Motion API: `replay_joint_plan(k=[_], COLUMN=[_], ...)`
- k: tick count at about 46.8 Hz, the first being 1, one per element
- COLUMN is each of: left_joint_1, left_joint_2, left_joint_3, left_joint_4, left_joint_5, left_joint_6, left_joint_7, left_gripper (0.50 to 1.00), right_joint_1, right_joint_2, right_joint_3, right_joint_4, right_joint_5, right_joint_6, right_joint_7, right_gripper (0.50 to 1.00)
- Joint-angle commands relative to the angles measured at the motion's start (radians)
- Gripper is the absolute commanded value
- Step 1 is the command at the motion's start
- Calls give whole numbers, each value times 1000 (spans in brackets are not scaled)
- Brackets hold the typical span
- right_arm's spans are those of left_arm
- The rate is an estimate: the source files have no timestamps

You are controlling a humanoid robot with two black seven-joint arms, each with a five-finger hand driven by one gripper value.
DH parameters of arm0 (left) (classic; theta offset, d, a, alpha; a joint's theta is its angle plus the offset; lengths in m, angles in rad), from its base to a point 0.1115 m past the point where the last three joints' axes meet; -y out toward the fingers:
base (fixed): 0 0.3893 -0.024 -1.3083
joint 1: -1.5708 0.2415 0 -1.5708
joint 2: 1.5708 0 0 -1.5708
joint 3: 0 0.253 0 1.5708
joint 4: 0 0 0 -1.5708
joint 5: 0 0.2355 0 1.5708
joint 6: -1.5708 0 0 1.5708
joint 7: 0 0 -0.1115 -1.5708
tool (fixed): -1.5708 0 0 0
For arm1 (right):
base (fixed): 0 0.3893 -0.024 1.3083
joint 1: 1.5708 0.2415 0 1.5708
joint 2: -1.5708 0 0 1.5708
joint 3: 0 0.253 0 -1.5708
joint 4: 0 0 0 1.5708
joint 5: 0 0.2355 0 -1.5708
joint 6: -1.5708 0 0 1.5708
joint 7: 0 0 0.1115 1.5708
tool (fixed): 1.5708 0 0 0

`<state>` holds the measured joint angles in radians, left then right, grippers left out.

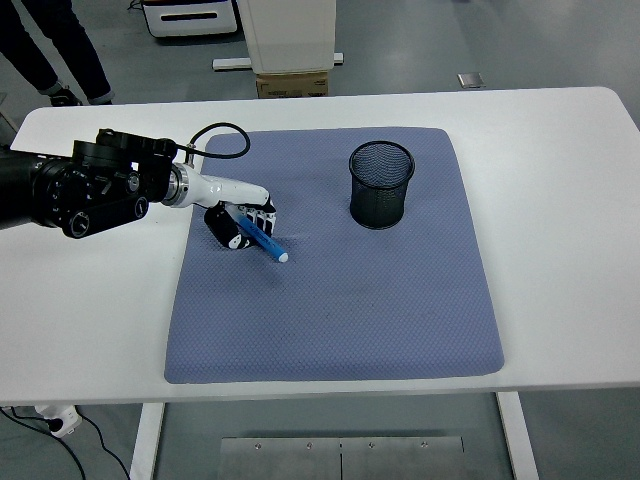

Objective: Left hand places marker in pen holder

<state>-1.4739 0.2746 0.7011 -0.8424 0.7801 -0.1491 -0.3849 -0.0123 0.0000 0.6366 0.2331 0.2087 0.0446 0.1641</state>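
My left hand (238, 222) is over the left part of the blue mat (335, 300), its fingers curled on a blue marker (263, 243). The marker slants down to the right, its white tip at or just above the mat. The black mesh pen holder (381, 184) stands upright on the mat's far right part, well to the right of the hand. It looks empty. The right arm is out of view.
The white table (560, 200) surrounds the mat. A black cable (215, 135) loops from my wrist over the mat's far left corner. A person's legs (55, 50) stand beyond the table's far left. A cardboard box (292, 85) sits on the floor behind.
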Motion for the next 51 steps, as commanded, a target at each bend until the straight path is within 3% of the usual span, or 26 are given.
replay_joint_plan(k=[1,7,8,12,23,36,40,51], left_joint_1=[1,0,0,0,0,0,1,0], left_joint_2=[0,0,0,0,0,-2,-3,-8], left_joint_3=[0,0,0,0,0,0,0,0], left_joint_4=[-1,-1,-1,-1,-1,-1,-1,-1], left_joint_5=[-1,-1,-2,-22,-28,-27,-27,-25], left_joint_6=[0,0,0,0,0,-1,-3,-6], left_joint_7=[-2,-2,-2,-2,-2,-2,-2,-2], left_gripper=[514,514,598,631,637,566,500,500], right_joint_1=[0,0,0,0,0,0,0,0], right_joint_2=[0,0,0,0,0,0,0,0], right_joint_3=[0,0,0,0,0,0,0,0], right_joint_4=[0,0,0,0,0,0,0,0], right_joint_5=[0,0,0,0,0,0,0,0], right_joint_6=[0,0,0,0,0,0,0,0], right_joint_7=[0,0,0,0,0,0,0,0], right_gripper=[1000,1000,1000,1000,1000,1000,1000,1000])
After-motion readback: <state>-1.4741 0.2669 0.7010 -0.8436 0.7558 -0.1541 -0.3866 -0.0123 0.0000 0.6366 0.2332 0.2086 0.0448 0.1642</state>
